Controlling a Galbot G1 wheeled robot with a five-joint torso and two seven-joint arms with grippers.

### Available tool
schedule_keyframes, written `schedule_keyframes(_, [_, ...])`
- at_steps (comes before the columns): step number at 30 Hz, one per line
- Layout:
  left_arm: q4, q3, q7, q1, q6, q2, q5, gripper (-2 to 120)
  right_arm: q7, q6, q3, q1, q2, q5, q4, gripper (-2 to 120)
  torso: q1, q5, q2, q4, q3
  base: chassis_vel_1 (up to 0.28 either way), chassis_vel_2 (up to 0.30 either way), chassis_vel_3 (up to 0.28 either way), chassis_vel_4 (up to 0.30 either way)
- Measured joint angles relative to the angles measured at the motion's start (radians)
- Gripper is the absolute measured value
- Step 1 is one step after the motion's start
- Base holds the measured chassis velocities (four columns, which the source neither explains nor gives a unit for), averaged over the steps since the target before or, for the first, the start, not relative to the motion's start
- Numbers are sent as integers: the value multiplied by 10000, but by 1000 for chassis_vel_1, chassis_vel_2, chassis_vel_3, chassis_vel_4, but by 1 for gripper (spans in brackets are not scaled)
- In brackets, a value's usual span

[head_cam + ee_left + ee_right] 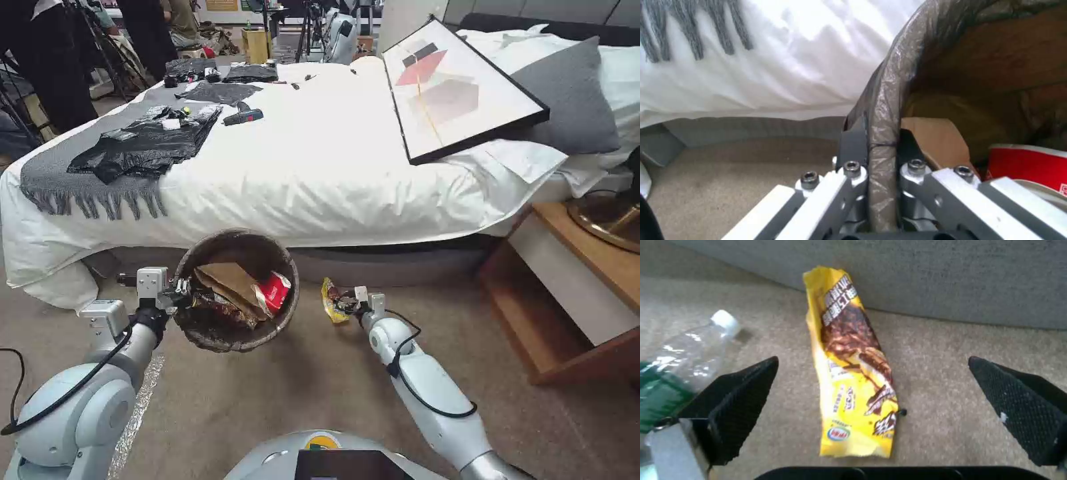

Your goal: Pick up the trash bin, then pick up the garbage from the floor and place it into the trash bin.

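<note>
The trash bin (227, 341), lined with a dark bag, hangs above the carpet in front of the bed. My left gripper (180, 291) is shut on its near-left rim; in the left wrist view the gripper (882, 140) pinches the bag-covered rim (902, 66). A tan paper bag (230, 279) and a red-and-white carton (275, 291) lie inside. A yellow snack wrapper (853, 366) lies flat on the carpet by the bed base. My right gripper (871, 361) is open just above it, one finger on each side. In the head view the right gripper (348, 303) is low beside the wrapper (330, 303).
A clear water bottle (682, 360) lies close to one right finger. The bed (320, 167) fills the space ahead, with a framed picture (460, 87) and black bags (143, 143) on it. A wooden nightstand (580, 287) stands to the right. Bare carpet (320, 387) lies between my arms.
</note>
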Motion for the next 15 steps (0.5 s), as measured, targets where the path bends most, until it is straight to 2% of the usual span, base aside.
schedule_keyframes(9, [0, -12, 1, 43, 0, -12, 5, 2, -436, 347, -74, 756, 312, -744, -1698, 100, 0, 0, 0, 0, 0, 0, 0, 0, 0])
schedule_keyframes(15, [0, 1, 2, 30, 0, -42, 19, 2, -556, 419, -144, 1060, 446, -906, -2273, 100, 0, 0, 0, 0, 0, 0, 0, 0, 0])
